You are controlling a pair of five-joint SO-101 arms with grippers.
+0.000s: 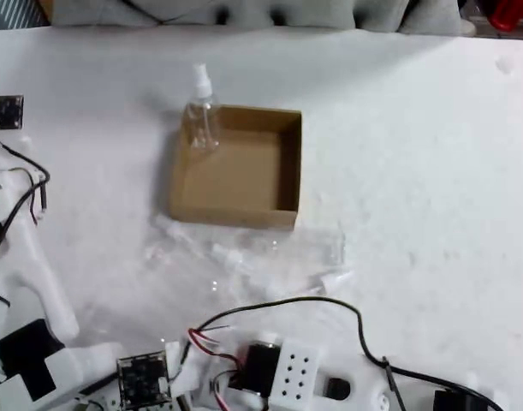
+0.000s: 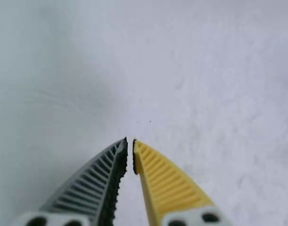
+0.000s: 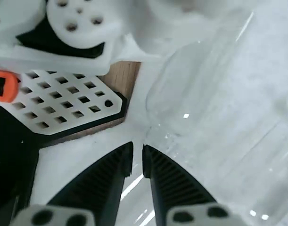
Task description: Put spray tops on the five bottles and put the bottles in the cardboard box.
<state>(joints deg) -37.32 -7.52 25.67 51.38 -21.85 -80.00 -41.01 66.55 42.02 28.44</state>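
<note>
The cardboard box lies open-topped mid-table. A clear bottle with a white spray top stands upright at its far left corner; whether its base is inside the box I cannot tell. Several clear bottles lie on the white cloth in front of the box, faint against it, with a small white spray top beside them. My left gripper, with one grey and one yellow finger, is shut over bare cloth. My right gripper is shut with nothing in it, its tips next to a lying clear bottle.
Arm bodies, circuit boards and black cables crowd the near edge and the left side. White arm parts and a perforated plate sit close beside my right gripper. The table's right half is bare white cloth.
</note>
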